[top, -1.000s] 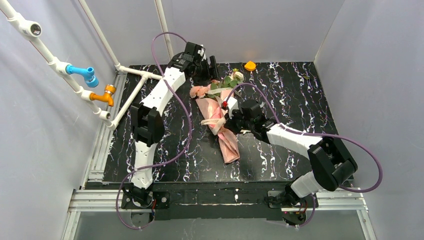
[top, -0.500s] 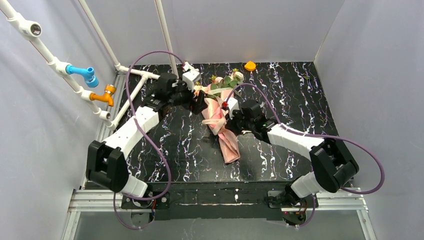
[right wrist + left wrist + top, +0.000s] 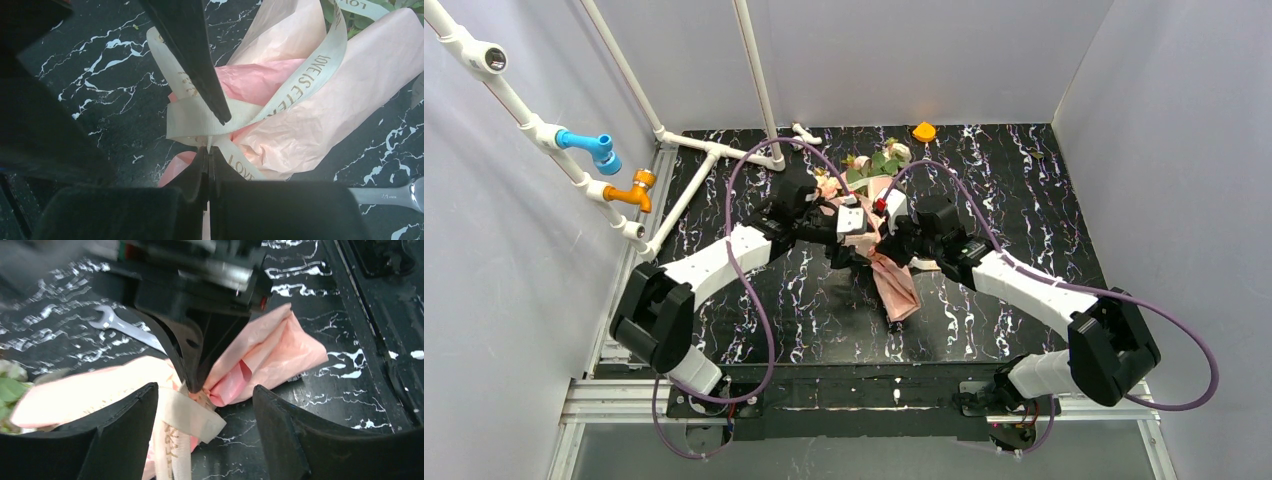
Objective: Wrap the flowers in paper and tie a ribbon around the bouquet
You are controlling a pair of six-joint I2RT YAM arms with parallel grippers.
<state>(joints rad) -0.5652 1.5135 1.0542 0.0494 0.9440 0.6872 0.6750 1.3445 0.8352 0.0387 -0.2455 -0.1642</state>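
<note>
Marbled table bears bouquet, spanner, orange piece

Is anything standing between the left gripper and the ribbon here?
Nothing visible does. The ribbon lies over the paper, already in the gap of the open left gripper. The right gripper, shut on the ribbon, reaches in from the opposite side, crowding the spot without blocking it.

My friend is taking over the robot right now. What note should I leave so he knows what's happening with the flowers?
Left gripper: open, jaws either side of the ribbon.
Right gripper: shut on the ribbon at the bouquet's middle.
Flowers are wrapped in the paper, lying on the table.
Done: wrapping, ribbon looped round.
Left: tying it; no finished knot shows.
</note>
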